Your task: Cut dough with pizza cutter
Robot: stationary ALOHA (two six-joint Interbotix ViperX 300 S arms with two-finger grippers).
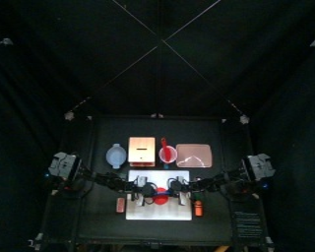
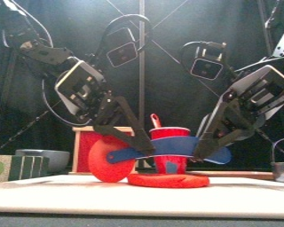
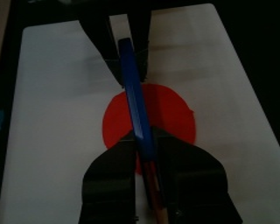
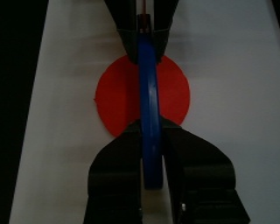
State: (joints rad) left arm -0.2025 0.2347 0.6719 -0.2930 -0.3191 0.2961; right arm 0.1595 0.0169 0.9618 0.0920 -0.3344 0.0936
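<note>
From the top, both arms are meeting over a white board (image 1: 137, 202) near the front of the counter (image 1: 213, 133). The dough (image 1: 157, 199) is lying red in the middle of that board, likely so the cutting is happening on the board and not on the bare counter. Everything there is tiny, so the cutter is just a small blue bar. Behind the board some other things are sitting, but they are hard to name from here.

From the front, the left gripper (image 2: 130, 145) and the right gripper (image 2: 206, 148) are each pinching one end of a blue pizza cutter (image 2: 169, 152), holding it flat just above the dough (image 2: 169, 180). Two grippers are probably sharing it so it is pressing down evenly. A red cup (image 2: 169, 146) is standing behind, partly hidden by the cutter.

In the left wrist view, the left gripper (image 3: 146, 166) is closing tight on the pizza cutter (image 3: 136, 92), which is running across the middle of the dough (image 3: 168, 114). The far end is disappearing into the other arm's dark jaws.

In the right wrist view, the right gripper (image 4: 152, 164) is squeezing the pizza cutter (image 4: 149, 96) too. The blue edge is lining up across the dough (image 4: 116, 98). Whether it is touching the dough cannot be told.
</note>
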